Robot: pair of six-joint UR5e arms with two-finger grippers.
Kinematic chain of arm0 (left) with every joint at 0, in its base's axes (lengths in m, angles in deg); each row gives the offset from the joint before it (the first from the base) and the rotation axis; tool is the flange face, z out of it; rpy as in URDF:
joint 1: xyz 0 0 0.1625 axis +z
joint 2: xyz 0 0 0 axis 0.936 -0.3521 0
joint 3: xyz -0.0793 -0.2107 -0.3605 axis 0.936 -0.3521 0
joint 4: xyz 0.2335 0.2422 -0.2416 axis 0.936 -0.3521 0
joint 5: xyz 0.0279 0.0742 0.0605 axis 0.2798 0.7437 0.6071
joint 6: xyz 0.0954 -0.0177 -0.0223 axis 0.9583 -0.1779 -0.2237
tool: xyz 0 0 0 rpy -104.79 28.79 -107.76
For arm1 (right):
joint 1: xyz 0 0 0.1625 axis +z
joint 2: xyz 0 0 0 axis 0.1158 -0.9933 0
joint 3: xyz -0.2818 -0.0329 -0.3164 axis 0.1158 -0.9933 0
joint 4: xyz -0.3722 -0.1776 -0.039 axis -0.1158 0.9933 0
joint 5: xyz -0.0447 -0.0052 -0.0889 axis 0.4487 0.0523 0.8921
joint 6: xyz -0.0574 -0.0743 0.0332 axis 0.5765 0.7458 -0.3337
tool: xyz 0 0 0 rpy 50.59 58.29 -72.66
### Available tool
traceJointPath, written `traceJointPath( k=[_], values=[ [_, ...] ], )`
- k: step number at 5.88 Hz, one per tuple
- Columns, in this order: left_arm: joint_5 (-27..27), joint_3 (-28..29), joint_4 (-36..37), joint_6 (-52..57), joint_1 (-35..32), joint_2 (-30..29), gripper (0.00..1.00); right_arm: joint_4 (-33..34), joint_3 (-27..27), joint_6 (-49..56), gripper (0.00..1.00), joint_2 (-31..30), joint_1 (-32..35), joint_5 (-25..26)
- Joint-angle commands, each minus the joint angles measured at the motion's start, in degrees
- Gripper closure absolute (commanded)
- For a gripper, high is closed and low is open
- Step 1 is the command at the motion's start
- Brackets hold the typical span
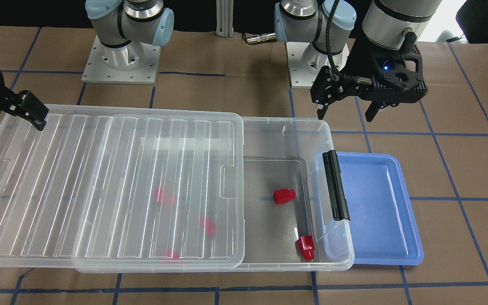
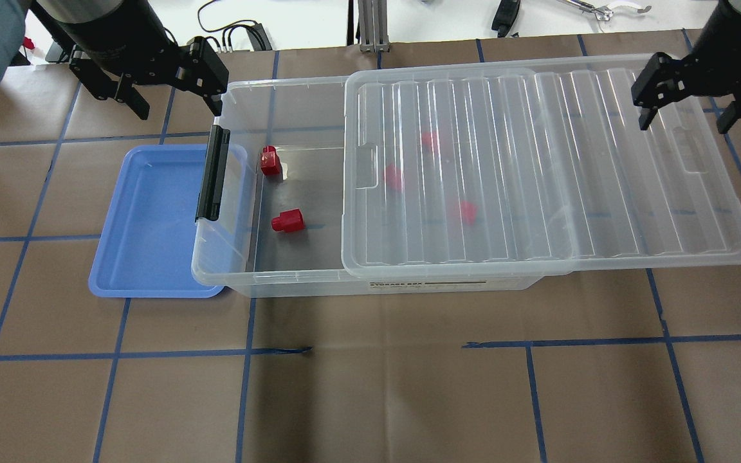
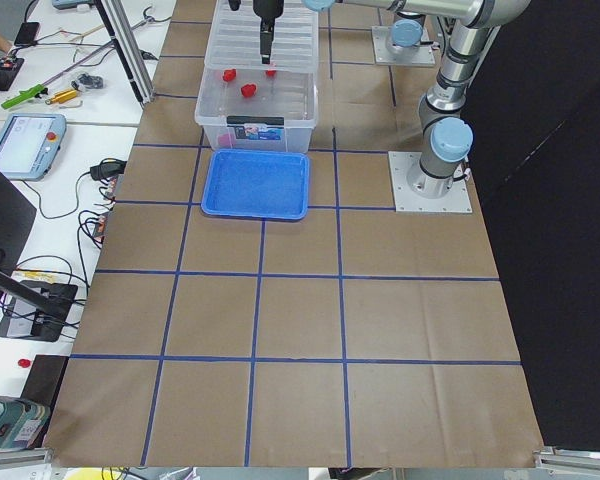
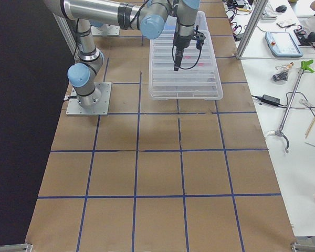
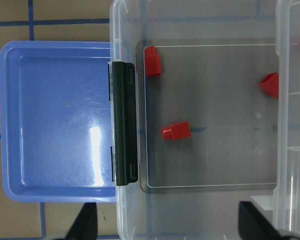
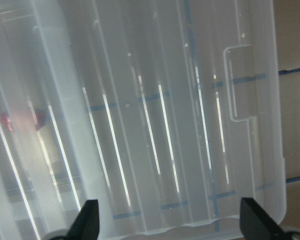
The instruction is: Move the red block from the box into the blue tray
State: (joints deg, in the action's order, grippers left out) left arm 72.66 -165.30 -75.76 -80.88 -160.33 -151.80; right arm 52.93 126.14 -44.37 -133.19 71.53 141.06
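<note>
Red block (image 1: 284,196) lies in the box (image 1: 286,135) — blue tray (image 1: 375,203) just beside it.

Brown paper (image 2: 383,399) covers the table, marked into squares by blue tape lines (image 2: 528,405). In the overhead view a dark ragged mark (image 2: 283,350) runs along one line left of centre. An aluminium post (image 2: 369,26) stands at the far edge, with black cables (image 2: 229,35) to its left. On the white side benches lie a handheld screen unit (image 3: 25,143), a green-handled tool (image 3: 20,97), a long metal rod (image 4: 291,100) and, just beside it, a black power adapter (image 4: 268,98).
</note>
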Motion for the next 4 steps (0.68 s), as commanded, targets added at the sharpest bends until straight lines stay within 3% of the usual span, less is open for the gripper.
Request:
traceJointPath(
  k=[1, 2, 4],
  values=[
    [-0.06, 0.39, 0.0, 0.24, 0.07, -0.17, 0.02, -1.73, -3.64, -6.41, 0.0, 0.7, 5.55, -4.29],
    [-0.5, 0.83, -0.69, 7.99, 0.07, -1.04, 0.02, -1.9, -4.08, -7.15, 0.0, 0.7, 6.8, -6.14],
    [-0.68, -2.49, -1.06, 30.65, -4.13, -3.41, 0.03, -2.43, -4.35, -7.24, 0.0, 0.7, 9.44, -2.67]
  ],
)
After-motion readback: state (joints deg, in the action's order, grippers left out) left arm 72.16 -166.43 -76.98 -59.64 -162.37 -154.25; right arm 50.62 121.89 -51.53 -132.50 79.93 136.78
